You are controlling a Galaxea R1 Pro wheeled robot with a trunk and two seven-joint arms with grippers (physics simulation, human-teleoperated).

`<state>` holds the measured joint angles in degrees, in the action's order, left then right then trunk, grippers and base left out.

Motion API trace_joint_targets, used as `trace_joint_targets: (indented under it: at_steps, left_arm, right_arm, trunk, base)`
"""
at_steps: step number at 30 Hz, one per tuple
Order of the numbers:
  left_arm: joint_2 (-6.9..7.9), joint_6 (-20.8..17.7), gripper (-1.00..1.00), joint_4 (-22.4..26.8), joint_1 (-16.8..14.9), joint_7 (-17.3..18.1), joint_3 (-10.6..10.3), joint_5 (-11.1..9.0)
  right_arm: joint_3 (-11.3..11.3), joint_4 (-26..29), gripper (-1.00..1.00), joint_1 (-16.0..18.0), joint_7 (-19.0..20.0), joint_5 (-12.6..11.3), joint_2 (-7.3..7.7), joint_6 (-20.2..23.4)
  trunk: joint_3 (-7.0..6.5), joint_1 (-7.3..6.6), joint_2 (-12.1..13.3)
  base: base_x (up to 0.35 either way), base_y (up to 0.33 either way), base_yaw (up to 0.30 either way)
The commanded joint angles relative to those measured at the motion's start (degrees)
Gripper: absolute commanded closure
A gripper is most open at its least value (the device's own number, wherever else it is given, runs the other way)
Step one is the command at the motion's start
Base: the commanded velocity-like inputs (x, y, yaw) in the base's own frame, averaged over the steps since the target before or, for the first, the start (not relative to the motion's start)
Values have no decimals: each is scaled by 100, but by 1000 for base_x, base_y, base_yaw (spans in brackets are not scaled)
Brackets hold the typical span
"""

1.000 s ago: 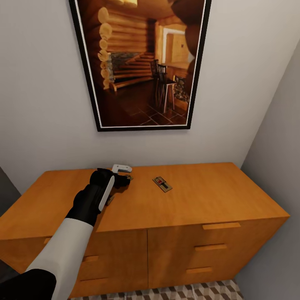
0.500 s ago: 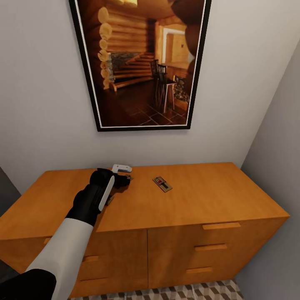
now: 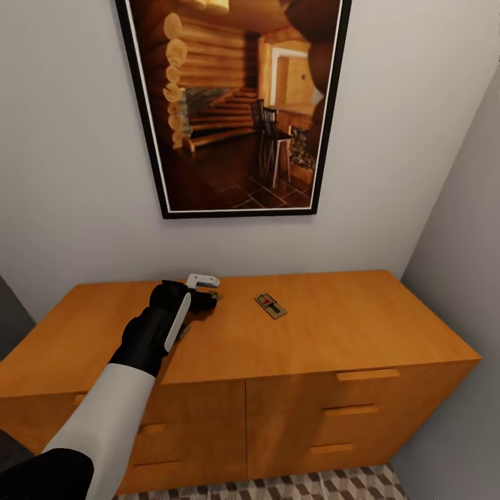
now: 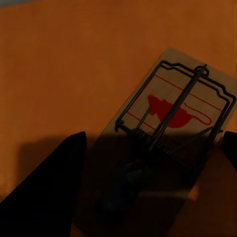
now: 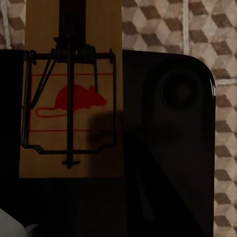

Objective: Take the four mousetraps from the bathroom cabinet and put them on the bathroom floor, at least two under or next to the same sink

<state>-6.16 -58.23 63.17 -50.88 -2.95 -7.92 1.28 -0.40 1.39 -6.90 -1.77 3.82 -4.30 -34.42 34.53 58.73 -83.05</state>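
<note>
On top of the orange-brown cabinet [image 3: 333,326] lies one mousetrap [image 3: 270,305], right of my left gripper [image 3: 212,297]. The left gripper rests low on the cabinet top, over a second mousetrap [image 4: 182,98] whose corner peeks out at its tip [image 3: 217,296]. In the left wrist view its dark fingers [image 4: 49,187] stand apart on either side of that trap, open. In the right wrist view a third mousetrap [image 5: 71,108] with a red mouse print hangs above the cube-patterned bathroom floor [image 5: 197,29], with my right gripper [image 5: 72,34] shut on its end.
A large framed picture [image 3: 236,104] hangs on the wall behind the cabinet. A grey side wall [image 3: 465,243] closes in on the right. Patterned floor [image 3: 333,486] shows below the drawers. My black base [image 5: 168,148] sits behind the held trap.
The head view has shifted very slightly. Neither the left arm nor the traps on the cabinet have visibly moved.
</note>
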Motion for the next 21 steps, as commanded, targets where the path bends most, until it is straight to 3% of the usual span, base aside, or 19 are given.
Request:
trace_joint_targets:
  at_steps: [1,21]
  left_arm:
    - [1,-22,100,-191,-1,-13,-8,-14]
    - [1,-22,100,-238,-1,-13,-8,-14]
  right_arm:
    - [-11,11,100,-4,2,22,-1,-7]
    - [-13,11,100,-4,2,22,-1,-12]
  trunk:
    - [6,-1,-3]
    - [-27,-1,-3]
  base:
    - [-126,0,0]
    - [-17,0,0]
